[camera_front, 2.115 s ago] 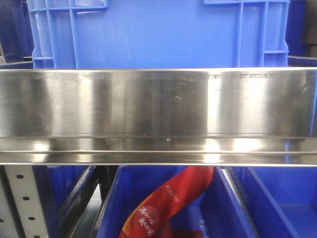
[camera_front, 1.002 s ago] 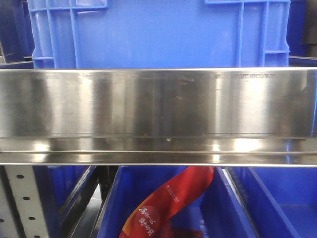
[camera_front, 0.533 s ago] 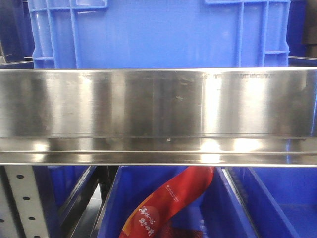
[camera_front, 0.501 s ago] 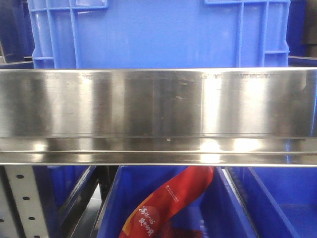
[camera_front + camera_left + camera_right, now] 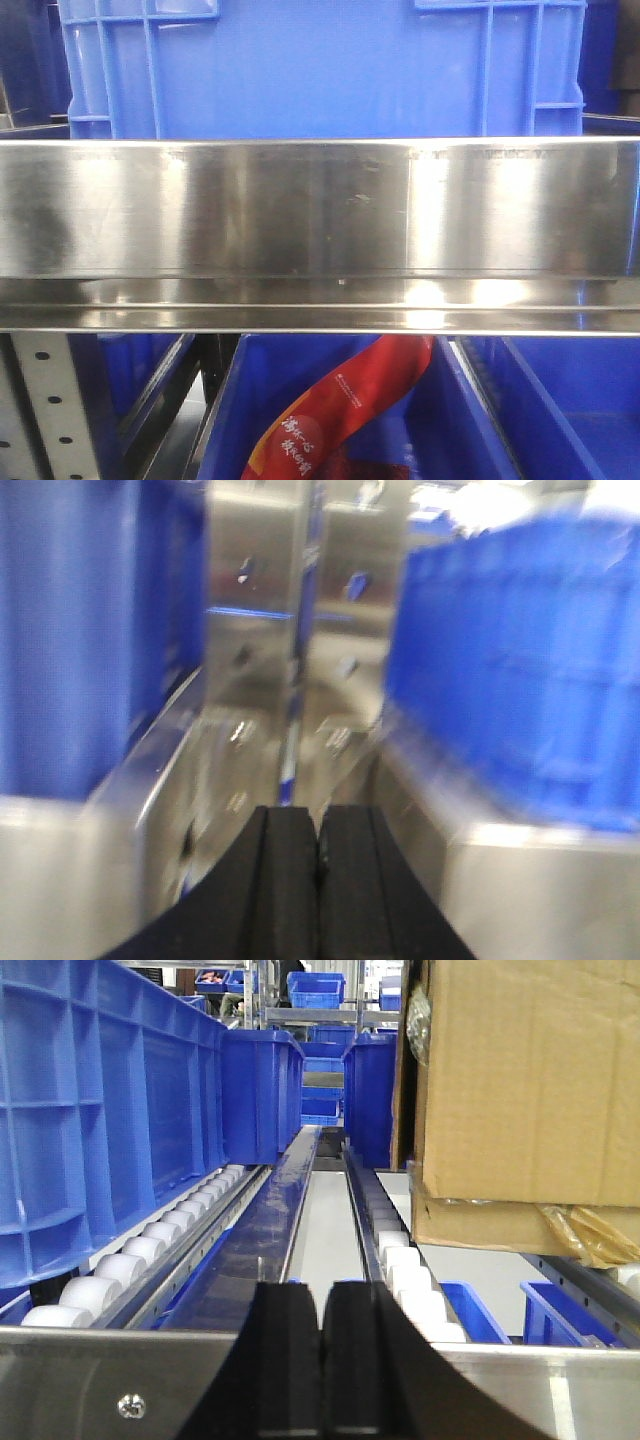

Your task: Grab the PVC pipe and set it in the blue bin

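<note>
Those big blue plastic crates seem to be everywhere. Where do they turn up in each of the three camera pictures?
Front view: a blue crate fills the top, standing behind the steel rail.
Left wrist view: blurred blue crates at left and right, with the closed left gripper between them.
Right wrist view: a crate wall along the left, more further back; right gripper closed.
Shared landmark: shiny steel shelf framing.

Shelf rail (image 5: 320,235): brushed stainless steel, horizontal, spanning the full front view; bright light reflections along its lower lip.
Upright post (image 5: 45,405): perforated pale metal, lower left, below the rail.
Roller tracks (image 5: 150,1250): white rollers in parallel lanes, receding into the room.
Cardboard box (image 5: 530,1090): brown, on the right-hand lane.
Aisle floor (image 5: 325,1225): pale grey, between lanes.
</note>
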Tool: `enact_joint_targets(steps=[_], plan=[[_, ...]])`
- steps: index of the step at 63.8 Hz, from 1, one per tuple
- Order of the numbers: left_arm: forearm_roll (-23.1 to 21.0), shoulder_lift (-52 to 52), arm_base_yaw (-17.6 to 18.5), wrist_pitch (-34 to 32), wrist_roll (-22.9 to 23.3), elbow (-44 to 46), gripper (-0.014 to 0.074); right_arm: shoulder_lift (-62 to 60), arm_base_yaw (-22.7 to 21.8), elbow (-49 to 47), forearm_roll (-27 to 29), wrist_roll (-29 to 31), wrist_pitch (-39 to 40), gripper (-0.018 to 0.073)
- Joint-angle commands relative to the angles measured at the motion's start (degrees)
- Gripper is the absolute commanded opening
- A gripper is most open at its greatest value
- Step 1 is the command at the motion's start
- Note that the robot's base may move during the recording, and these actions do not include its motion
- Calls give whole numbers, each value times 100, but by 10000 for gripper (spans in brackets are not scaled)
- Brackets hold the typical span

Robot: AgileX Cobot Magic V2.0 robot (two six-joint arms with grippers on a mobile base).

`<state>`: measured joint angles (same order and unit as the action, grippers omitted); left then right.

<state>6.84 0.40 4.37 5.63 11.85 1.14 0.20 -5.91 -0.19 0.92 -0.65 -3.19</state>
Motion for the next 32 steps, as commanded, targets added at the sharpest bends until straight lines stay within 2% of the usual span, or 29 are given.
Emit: enact_joint_targets(steps=[1, 5, 12, 17, 24, 32], plan=[[-26, -40, -135, -374, -27, -114, -111, -20, -32, 19, -37, 5, 103, -169], [-51, -40, -179, -209, -324, -114, -111, -20, -32, 19, -37, 5, 103, -169], [-452, -40, -272, -283, -939, -114, -111, -20, -32, 19, -37, 5, 103, -169], [-617, -40, -308, -431, -939, -114, -111, -20, -32, 19, -37, 5, 103, -169], [-617, -40, -308, -698, -939, -114, -111, -20, -32, 19, -37, 5, 103, -169], [-617, -40, -308, -669, -929, -114, -111, -20, -32, 19, -37, 5, 103, -169]])
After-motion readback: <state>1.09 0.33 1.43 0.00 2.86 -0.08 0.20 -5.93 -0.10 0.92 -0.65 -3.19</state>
